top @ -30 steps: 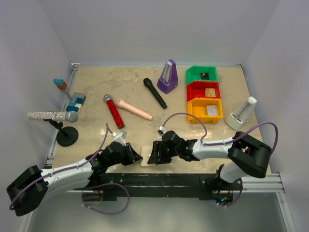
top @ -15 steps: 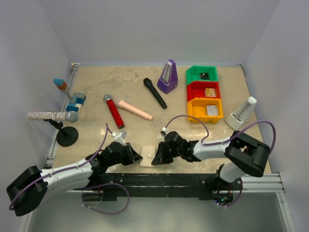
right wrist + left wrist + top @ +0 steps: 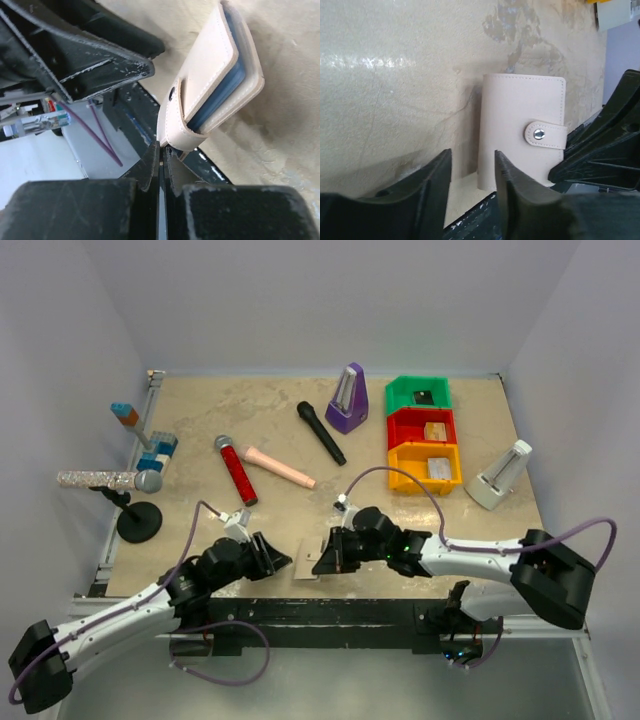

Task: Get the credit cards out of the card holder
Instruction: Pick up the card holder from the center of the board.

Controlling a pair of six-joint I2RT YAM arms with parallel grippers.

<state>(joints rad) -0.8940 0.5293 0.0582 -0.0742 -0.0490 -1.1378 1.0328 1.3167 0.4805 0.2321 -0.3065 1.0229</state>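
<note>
**Card holder: shut, shifted slightly**

Held tilted up over the table's near edge between both grippers, moved a little from a second ago (no cards out).
Left gripper: fingers apart, just short of it.
Right gripper: fingers together at the snap tab, holding it up.
Unsnapping still to do.

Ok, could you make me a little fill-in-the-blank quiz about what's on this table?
1. The wallet is ___, its snap fastened.
2. The bin between the green bin and the yellow bin is ___.
3. The left tool is ___, its fingers apart.
Missing words: closed; red; open.
</note>
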